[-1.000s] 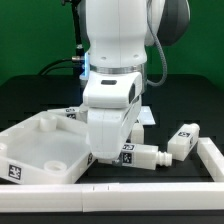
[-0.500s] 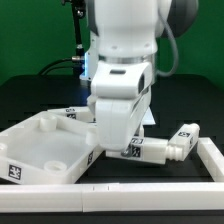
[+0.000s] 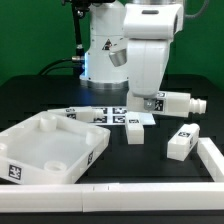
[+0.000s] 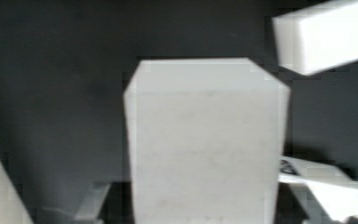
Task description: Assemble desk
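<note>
One blocky white plastic leg [image 3: 172, 102], clenched between the gripper [image 4: 202, 192] jaws; we judge it light and rigid: hold its flat sides.

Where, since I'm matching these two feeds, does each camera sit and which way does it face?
Exterior view: off the arm, a little above the table, facing across it at the desk top and loose legs; the arm and gripper show, holding one leg.
Wrist view: on the wrist, looking along the gripper at the leg and the table beyond; the gripper's two fingers show at the bottom.
Shared: the leg, gripper and table.
</note>
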Robot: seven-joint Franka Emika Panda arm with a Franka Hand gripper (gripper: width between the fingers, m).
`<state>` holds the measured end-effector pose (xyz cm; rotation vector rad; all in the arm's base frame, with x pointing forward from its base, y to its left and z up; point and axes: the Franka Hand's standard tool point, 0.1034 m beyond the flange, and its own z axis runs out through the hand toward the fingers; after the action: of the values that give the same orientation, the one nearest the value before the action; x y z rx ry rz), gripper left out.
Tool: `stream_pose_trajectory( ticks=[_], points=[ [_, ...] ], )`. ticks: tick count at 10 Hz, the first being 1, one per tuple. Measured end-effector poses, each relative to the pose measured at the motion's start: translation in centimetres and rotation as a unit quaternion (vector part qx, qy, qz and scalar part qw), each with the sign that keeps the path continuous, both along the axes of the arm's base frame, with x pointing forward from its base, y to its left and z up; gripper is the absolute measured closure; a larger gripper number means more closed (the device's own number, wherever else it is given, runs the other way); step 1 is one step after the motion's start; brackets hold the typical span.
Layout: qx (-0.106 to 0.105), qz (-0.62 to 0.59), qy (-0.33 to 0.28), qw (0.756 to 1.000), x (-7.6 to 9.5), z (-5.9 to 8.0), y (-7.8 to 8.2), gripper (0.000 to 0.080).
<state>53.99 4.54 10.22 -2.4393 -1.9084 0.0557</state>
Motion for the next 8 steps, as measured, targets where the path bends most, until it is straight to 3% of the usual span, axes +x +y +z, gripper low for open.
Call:
stream_pose_trajectory(
  ticks=[1,6,7,8],
  points=[
    [-0.001,-0.007,-0.002,1.000,0.0,-0.4,-0.7,0.0515],
    [0.001,0.022,0.002,1.000,-0.4,-0.6,-0.5,0.0515],
    [0.003,0.054,0.005,0.999,-1.2,-0.5,-0.1,0.0515],
    [0.003,0.064,0.014,0.998,-3.3,-0.5,0.5,0.0515]
  ],
)
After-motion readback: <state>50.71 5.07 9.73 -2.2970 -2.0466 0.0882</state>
